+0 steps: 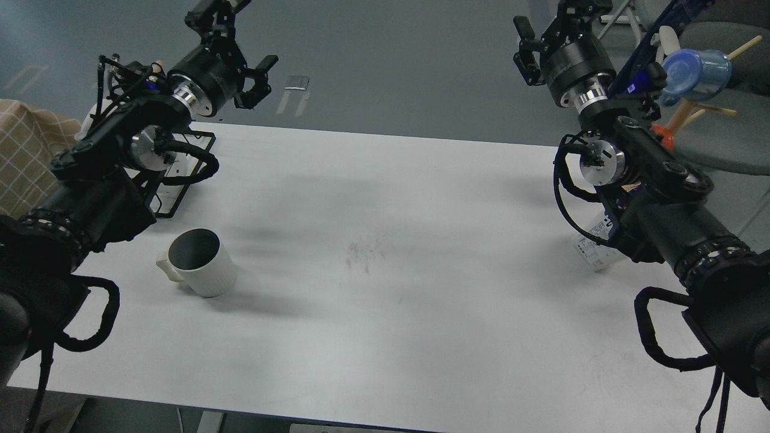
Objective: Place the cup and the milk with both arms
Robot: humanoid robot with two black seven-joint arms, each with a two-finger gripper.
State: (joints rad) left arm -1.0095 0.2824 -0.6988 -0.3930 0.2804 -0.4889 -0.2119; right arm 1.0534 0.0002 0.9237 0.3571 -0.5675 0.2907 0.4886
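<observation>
1. White ribbed ceramic cup (201, 263), dark grey inside, small handle turned toward your left. You will find it upright on the left part of the white tabletop (385, 252), touching nothing, just in front of your left forearm.

2. Milk carton (595, 246): only a white printed lower corner shows, on the table's right edge, behind your right forearm. The rest is hidden, so you cannot judge its tilt.

3. Left gripper (218, 7): raised beyond the table's far left corner, cut by the top edge; its fingers are spread. It holds nothing visible.

4. Right gripper (580, 5): raised beyond the far right corner, likewise cropped; its fingers are spread.

5. Black wire rack (186, 174), far left, partly behind your left arm.

6. Translucent blue plastic cup (698, 72) on a wooden peg stand, beyond the right arm.
</observation>
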